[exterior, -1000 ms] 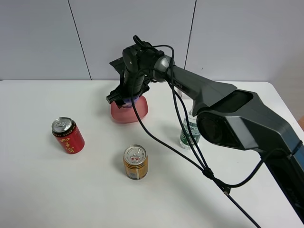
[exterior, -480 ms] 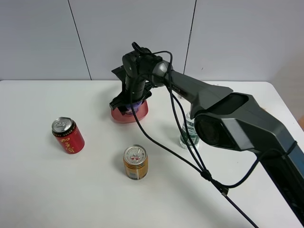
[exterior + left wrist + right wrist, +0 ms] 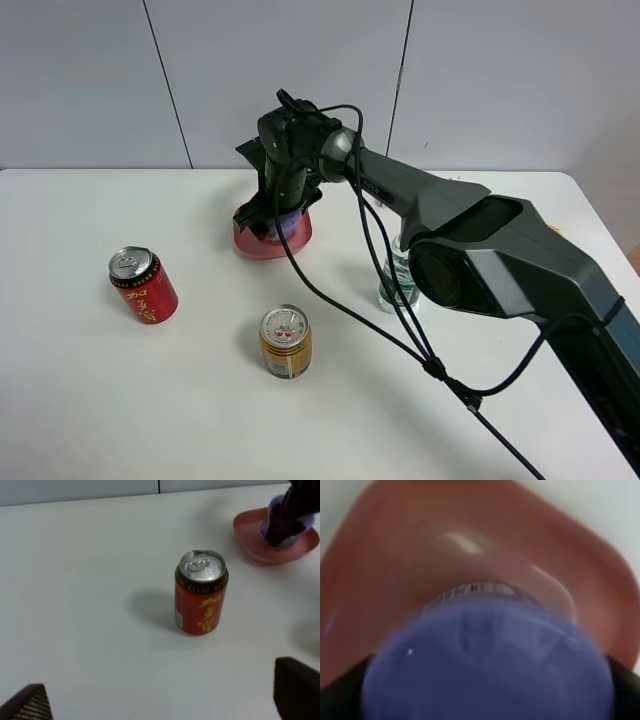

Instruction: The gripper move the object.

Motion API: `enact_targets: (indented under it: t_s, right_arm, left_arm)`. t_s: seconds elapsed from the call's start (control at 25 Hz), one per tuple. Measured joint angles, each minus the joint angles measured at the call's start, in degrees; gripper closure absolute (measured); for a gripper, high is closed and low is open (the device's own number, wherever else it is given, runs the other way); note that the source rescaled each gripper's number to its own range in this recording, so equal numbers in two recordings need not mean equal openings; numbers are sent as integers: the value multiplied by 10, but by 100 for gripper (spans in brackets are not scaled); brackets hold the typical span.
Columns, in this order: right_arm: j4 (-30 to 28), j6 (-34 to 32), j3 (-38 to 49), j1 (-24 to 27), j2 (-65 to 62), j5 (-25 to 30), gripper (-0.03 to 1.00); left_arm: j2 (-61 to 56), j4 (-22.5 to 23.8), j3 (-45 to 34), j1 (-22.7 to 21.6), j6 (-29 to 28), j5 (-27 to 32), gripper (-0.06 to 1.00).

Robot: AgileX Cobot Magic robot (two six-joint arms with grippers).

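Lilac-lidded tub [image 3: 485, 670] held over pink bowl [image 3: 256, 245]
Tub is clamped by the right gripper [image 3: 272, 221], fingers drawn in against its sides; whether its base is touching the bowl cannot be told

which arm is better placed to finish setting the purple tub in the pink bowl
Right: the right gripper holds the tub at the bowl; the left gripper sits open beyond the red can.

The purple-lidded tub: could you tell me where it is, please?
Exterior high view: the purple-lidded tub is in the pink dish, far middle of the table, in the right gripper.
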State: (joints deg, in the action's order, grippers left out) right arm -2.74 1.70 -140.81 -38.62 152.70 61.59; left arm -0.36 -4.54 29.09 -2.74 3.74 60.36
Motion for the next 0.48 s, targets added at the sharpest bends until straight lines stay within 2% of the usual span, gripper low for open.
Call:
enact_targets:
  t_s: [0.04, 0.08, 0.12, 0.32, 0.48]
  right_arm:
    - [0, 0, 0, 0, -2, -1, 20]
    - [0, 0, 0, 0, -2, -2, 11]
    - [0, 0, 0, 0, -3, -2, 6]
    - [-1, 0, -1, -3, -11, 2, -1]
    - [0, 2, -18, -18, -47, 55, -3]
  left_arm:
    - [0, 0, 0, 0, 0, 0, -6]
    - [0, 0, 0, 0, 0, 0, -6]
    - [0, 0, 0, 0, 0, 0, -6]
    - [0, 0, 0, 0, 0, 0, -6]
    - [0, 0, 0, 0, 1, 0, -6]
